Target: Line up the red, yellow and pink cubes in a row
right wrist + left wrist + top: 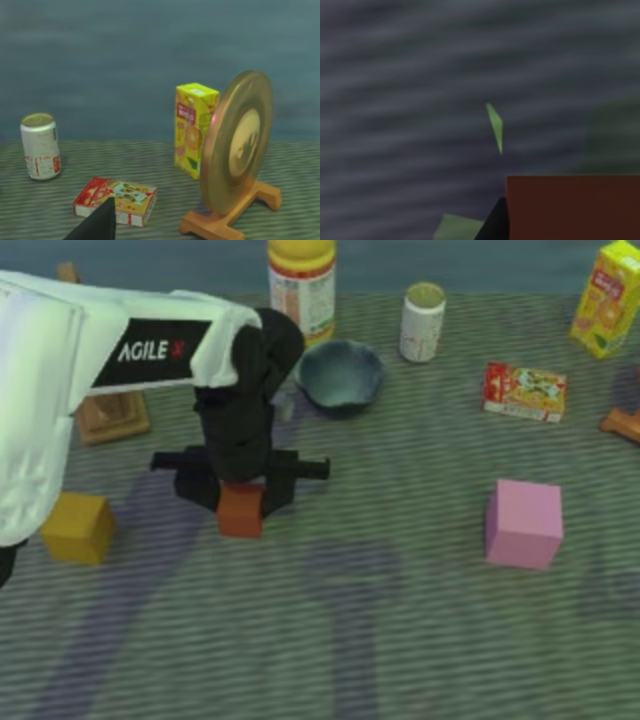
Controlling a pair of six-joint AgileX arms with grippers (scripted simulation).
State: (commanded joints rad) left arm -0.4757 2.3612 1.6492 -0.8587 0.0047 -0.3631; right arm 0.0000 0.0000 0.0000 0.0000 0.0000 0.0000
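Over the worktop's (420,640) left-centre, the left claw (240,502) sat down on the red cube (241,512), apparently closed on it; whether the cube was lifted could not be told. Yellow cube (78,528) lay near the left edge, pink cube (524,524) well apart at right. Judged: red held for carrying into line between them. Right claw out of the top view; opening not told.

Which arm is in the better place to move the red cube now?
Left. The left hand is right over the red cube, between the yellow cube and the pink cube. The right arm does not show in the top view.
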